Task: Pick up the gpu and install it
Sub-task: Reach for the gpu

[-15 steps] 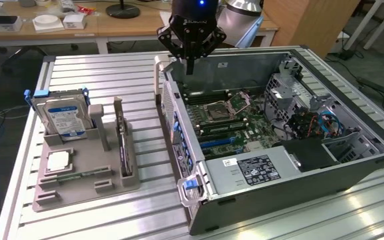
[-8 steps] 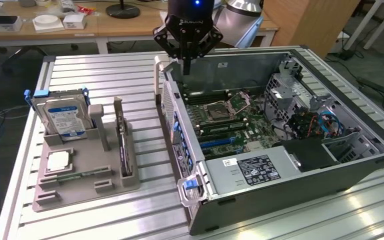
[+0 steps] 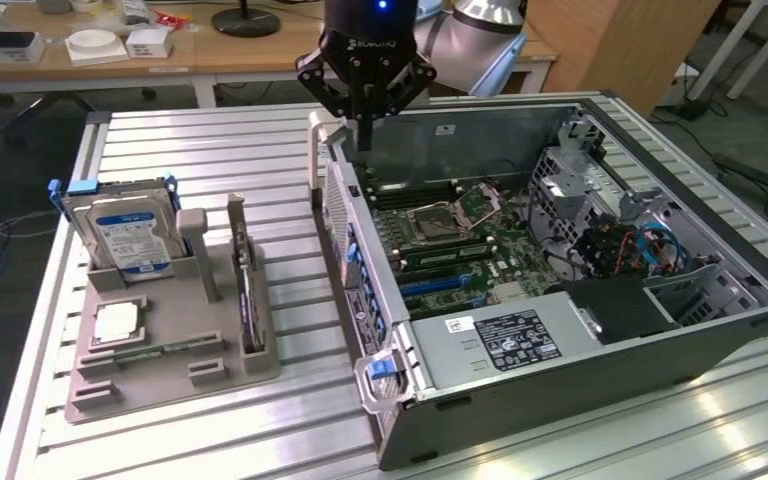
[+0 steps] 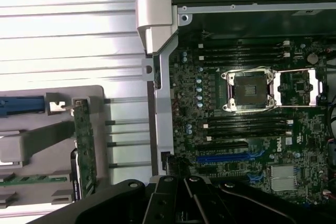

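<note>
Hovering at upper centre with our end effector (image 3: pixel 361 140) shut and empty, we judge pickup unstarted; the gpu (image 3: pixel 243 285) stands edgewise in the grey holder (image 3: pixel 157 375) at centre left, needing open jaws.

One computer case (image 3: pixel 598 390), one hard drive (image 3: pixel 124 235), one gpu (image 3: pixel 247 290)

Exterior: high oblique, far. Wrist: downward, near. Shared: motherboard (image 3: pixel 491 245) (image 4: pixel 202 116).
</note>
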`<state>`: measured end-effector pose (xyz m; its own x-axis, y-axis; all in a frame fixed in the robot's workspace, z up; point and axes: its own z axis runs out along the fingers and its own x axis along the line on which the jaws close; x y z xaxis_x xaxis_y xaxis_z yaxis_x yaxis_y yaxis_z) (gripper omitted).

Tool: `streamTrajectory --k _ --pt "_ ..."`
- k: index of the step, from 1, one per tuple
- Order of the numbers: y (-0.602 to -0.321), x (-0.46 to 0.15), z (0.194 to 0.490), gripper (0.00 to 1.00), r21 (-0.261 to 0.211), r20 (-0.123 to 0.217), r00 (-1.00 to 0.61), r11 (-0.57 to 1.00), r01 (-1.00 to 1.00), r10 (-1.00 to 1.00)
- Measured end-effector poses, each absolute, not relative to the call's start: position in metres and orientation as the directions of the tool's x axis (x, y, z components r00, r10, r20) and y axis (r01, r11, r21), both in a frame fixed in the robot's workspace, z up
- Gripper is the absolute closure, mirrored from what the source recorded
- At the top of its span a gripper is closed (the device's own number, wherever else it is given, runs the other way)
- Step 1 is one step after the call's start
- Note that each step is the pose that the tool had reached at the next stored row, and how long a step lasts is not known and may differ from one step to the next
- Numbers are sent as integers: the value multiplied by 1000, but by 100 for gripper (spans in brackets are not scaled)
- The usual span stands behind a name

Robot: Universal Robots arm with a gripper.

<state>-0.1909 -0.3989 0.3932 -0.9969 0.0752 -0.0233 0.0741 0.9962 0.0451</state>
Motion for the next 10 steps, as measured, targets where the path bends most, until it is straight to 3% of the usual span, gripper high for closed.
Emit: streamTrajectory --k 10 --pt "-399 -201 393 90 45 -23 -997 996 74 75"
